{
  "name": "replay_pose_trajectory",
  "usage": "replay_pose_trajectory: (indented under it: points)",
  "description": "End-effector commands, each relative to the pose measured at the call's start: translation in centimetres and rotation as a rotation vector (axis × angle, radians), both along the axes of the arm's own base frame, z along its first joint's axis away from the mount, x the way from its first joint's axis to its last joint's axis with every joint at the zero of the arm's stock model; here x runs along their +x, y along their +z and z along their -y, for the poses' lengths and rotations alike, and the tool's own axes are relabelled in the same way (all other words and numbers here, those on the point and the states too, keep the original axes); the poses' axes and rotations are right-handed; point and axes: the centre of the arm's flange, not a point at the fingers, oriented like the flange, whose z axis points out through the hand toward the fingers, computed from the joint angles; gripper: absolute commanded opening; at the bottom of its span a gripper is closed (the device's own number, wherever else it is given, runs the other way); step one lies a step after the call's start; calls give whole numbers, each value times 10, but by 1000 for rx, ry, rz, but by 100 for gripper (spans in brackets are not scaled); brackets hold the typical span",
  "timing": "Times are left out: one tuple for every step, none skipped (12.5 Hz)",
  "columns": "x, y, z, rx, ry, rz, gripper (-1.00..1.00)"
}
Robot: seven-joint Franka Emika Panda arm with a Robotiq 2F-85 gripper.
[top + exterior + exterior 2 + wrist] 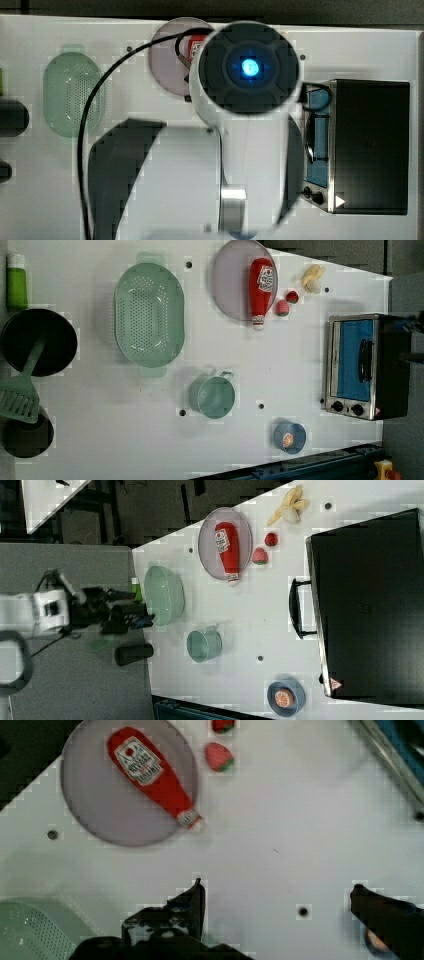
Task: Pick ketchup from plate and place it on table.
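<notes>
- ketchup bottle [150, 772]: white label with red emblem, lettering unreadable
- toaster oven [367, 365]: red-white triangle sign (symbol illegible)

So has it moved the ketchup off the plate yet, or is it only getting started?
Only starting. The ketchup bottle lies on its side on the plate, cap poking over the rim, so nothing is done. The gripper is open and empty above the table, apart from the bottle. Left: reach down, grasp the bottle, lift it and set it on the table.
</notes>
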Motion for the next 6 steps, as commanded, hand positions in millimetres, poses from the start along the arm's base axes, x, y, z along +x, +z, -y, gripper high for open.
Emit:
replay_pose_trajectory:
  points:
    - [31, -90, -6, 24, 125, -120, 100]
    - [39, -109, -10, 32, 178, -129, 100]
    - [46, -128, -13, 40, 236, -134, 100]
    - [52, -147, -15, 49, 298, -140, 100]
    - [59, -163, -18, 55, 366, -128, 100]
    - [65, -177, -20, 60, 426, -115, 100]
